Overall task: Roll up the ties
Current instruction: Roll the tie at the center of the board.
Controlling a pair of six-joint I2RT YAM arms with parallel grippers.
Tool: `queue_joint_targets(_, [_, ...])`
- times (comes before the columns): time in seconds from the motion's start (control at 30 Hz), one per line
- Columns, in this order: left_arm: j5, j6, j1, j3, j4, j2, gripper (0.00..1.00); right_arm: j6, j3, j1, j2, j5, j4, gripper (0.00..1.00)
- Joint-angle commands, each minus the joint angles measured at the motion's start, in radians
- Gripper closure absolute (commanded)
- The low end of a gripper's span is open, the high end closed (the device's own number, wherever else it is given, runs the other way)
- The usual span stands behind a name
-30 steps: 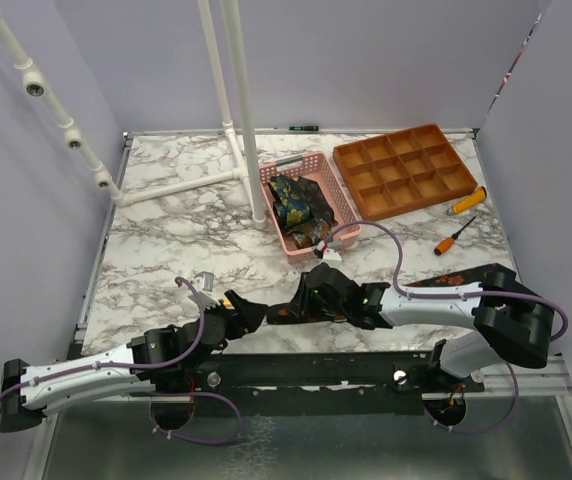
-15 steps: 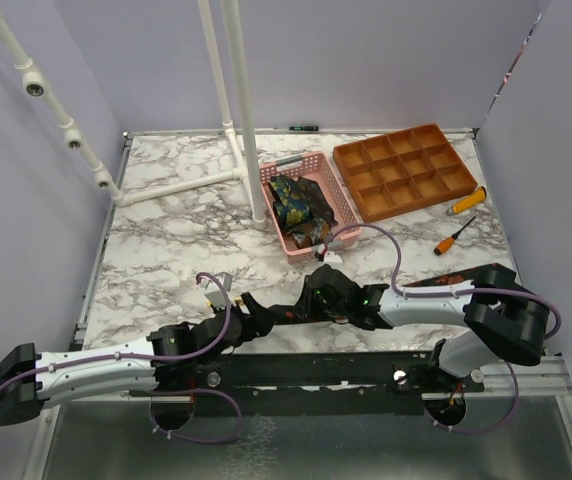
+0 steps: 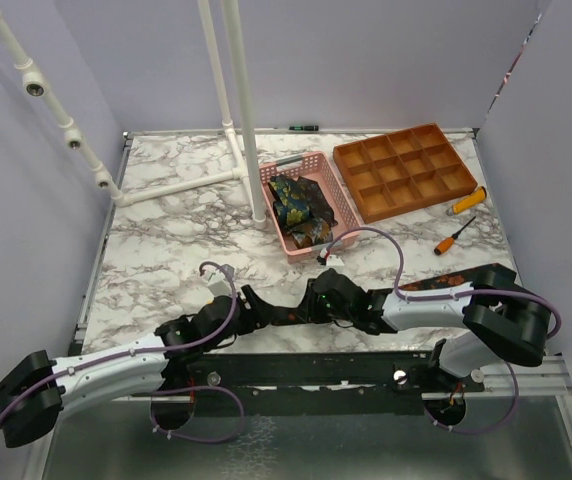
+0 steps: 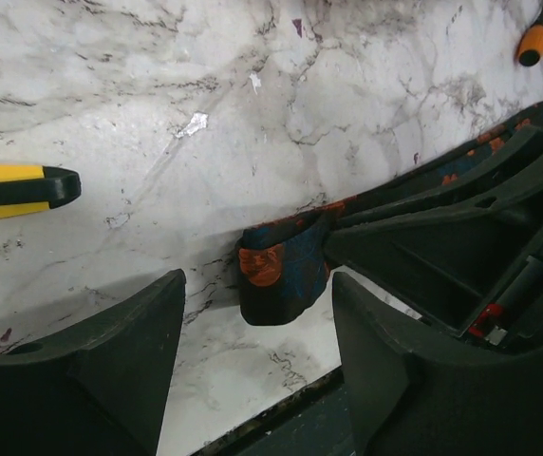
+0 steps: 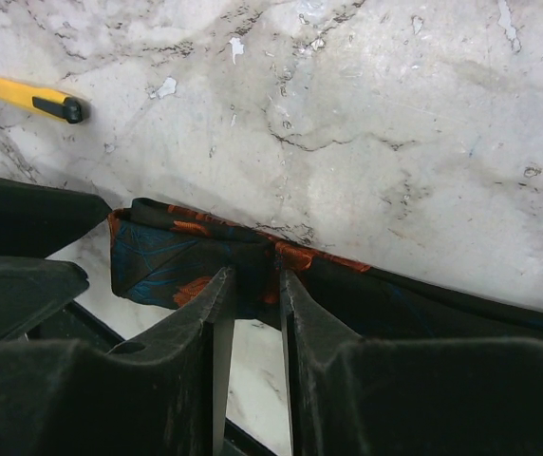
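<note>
The right gripper (image 5: 254,277) pinches the tie (image 5: 167,255) beside its rolled end, likely anchoring it, while the left gripper (image 4: 257,290) straddles the roll, fingers spread.

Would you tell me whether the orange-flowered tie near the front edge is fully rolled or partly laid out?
Partly rolled: the tie has its end curled into a small roll; the rest lies out as a strip.
</note>
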Motion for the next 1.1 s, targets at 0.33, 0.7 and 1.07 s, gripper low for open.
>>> queue_joint_targets(0.33, [0.181, 0.071, 0.020, -0.022, 0.190, 0.155, 0.45, -0.017, -0.047, -0.006, 0.034, -0.012, 0.022, 0.80])
queue_joint_targets(0.7, [0.214, 0.095, 0.029, 0.003, 0.277, 0.256, 0.59, -0.006, -0.069, -0.006, 0.039, -0.007, 0.030, 0.82])
queue_joint_targets(1.07, [0.227, 0.109, 0.035, 0.028, 0.273, 0.283, 0.83, -0.016, -0.069, -0.007, 0.027, -0.015, 0.022, 0.82])
